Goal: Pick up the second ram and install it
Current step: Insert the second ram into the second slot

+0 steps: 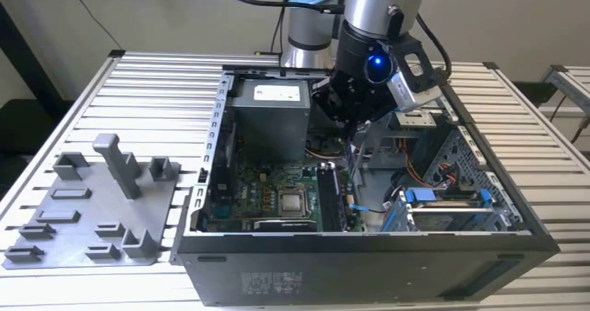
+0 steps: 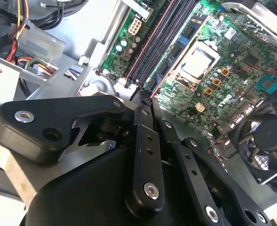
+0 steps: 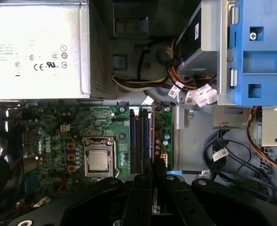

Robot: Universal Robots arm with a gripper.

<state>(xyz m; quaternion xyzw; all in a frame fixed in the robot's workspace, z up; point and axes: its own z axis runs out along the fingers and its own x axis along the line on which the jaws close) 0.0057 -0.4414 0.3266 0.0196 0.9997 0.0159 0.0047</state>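
My gripper (image 2: pixel 147 104): pinched together on a thin dark strip. I take that strip to be the second ram (image 1: pixel 352 162).
Where the ram is: it hangs down from my gripper inside the open computer case (image 1: pixel 369 262). It is just above the long dark memory slots (image 3: pixel 140 136) and is not pushed in yet, I think.
How heavy: very light, I think. It is just a slim flat stick.
How stiff: hard and flat, but thin, so I think it could snap if it bends.
How easy to hurt: easy, I think. The bottom edge must go into a slot, so it must not get bumped or scraped.
Where to hold: by the two flat sides near the top edge. That leaves the bottom edge free.
How to keep it: straight up and in line with the slot. If it tilts, I think it could jam.
Exterior view: shows the whole case from outside, how high I am over the board, and the grey tray (image 1: pixel 92 214) beside the case.
First wrist view: looks straight down at the slots, the square silver chip (image 3: pixel 98 160) next to them and the blue cage (image 3: pixel 260 47).
Second wrist view: shows my gripper tip up close near the slot ends, and a black fan (image 2: pixel 265 141).
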